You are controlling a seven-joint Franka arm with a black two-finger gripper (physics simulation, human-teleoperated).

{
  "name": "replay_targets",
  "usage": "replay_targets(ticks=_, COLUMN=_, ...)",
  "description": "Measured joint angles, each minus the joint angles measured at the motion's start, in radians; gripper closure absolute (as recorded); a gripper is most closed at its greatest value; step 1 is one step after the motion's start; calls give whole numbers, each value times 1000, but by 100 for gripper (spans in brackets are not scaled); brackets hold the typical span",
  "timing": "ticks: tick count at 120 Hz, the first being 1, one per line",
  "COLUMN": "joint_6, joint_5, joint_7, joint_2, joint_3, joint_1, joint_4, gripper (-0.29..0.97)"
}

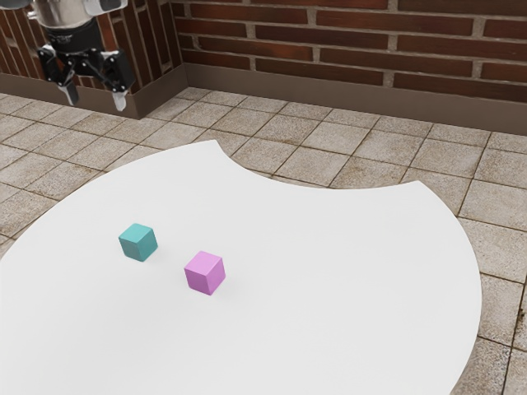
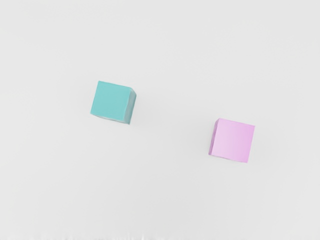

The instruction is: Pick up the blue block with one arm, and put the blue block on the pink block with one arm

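Note:
A blue-green block [image 1: 137,242] rests on the white table [image 1: 329,271] toward the exterior view's left. The pink block [image 1: 204,272] sits a short way to its right and slightly nearer the front, the two apart. My gripper [image 1: 95,95] hangs high above the table at the upper left, open, with nothing between its fingers. From the hand's camera, the blue-green block [image 2: 113,102] and the pink block [image 2: 231,140] lie far below on the bare table surface [image 2: 160,200].
The round white table has a curved notch in its far edge [image 1: 272,177]. Stone floor tiles [image 1: 362,148] surround it, and a brick wall [image 1: 346,49] runs along the back.

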State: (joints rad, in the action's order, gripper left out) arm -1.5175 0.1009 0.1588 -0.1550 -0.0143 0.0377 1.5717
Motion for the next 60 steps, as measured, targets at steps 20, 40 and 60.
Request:
replay_targets(ticks=20, joint_6=-6, joint_5=3, joint_7=28, joint_2=-31, joint_3=5, joint_1=4, joint_4=50, gripper=0)
replay_targets(ticks=40, joint_6=-13, joint_5=7, joint_7=50, joint_2=-189, joint_3=2, joint_1=45, joint_4=216, gripper=0)
replay_targets(ticks=60, joint_6=-136, joint_5=9, joint_7=76, joint_2=-213, joint_3=-21, joint_1=58, joint_4=502, gripper=0)
